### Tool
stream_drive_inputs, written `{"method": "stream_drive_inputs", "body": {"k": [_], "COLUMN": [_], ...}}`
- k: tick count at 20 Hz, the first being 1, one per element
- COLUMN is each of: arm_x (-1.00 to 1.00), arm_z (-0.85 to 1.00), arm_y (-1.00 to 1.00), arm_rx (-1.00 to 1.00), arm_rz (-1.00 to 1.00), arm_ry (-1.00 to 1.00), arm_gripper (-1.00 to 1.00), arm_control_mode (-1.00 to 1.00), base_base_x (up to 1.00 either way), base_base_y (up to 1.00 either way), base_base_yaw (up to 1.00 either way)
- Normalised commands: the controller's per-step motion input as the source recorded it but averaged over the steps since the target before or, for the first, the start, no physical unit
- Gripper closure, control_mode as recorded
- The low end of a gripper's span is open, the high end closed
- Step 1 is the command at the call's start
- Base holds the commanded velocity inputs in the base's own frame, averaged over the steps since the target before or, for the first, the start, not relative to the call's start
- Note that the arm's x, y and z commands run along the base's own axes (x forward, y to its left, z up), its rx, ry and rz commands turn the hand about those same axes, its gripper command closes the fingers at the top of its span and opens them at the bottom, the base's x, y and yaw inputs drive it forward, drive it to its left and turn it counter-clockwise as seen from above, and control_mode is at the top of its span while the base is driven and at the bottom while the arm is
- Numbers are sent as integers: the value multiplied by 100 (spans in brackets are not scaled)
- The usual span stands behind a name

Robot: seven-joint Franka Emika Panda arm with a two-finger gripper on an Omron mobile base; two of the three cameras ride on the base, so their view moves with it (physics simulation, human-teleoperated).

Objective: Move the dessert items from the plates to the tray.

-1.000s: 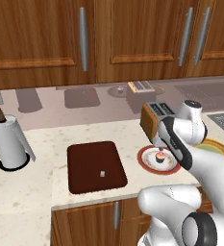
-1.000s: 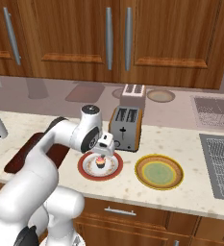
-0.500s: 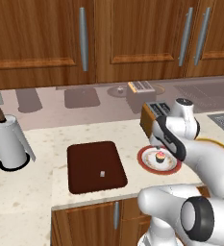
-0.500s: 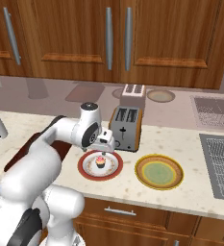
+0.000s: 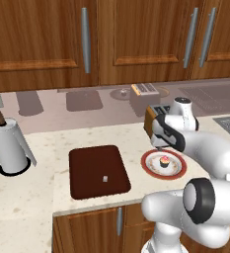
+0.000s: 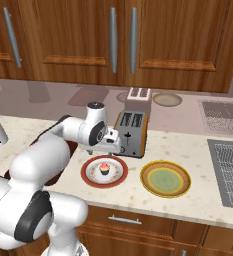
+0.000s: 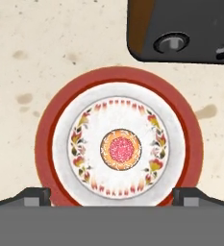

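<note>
Countertop plate (image 7: 46, 144) holds cupcake (image 7: 120, 149) directly beneath wide-open, empty pincer (image 7: 112, 194).

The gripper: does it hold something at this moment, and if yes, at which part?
Nothing is held. The gripper is open above the red-rimmed plate, its fingertips wide apart, and the cupcake sits untouched at the plate's centre.

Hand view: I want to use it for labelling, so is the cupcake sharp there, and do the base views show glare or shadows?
Hand view: cupcake sharp, seen from straight above, centred on the plate; flat light, no glare. Left base view: soft, blurry reflections on the backsplash; tiny morsel on the tray hard to resolve. Right base view: faint shadow beside the toaster.
</note>
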Motion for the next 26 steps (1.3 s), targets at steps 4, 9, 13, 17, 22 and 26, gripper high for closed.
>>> {"method": "stream_drive_inputs", "body": {"k": [4,9,13,17,22,26], "arm_x": [0,0,0,0,5,3], "arm_z": [-31,-40,-31,-13,-6,-9], "arm_y": [-15,-8,0,0,0,0], "arm_rx": [0,0,0,0,0,0], "arm_rz": [5,6,3,2,2,2], "arm_ry": [0,0,0,2,2,2], "arm_gripper": [-100,-100,-100,-100,-100,-100], "arm_control_mode": [-100,-100,-100,-100,-100,-100], "base_base_x": [0,0,0,0,0,0], "base_base_y": [0,0,0,0,0,0], "base_base_yaw": [0,0,0,0,0,0]}}
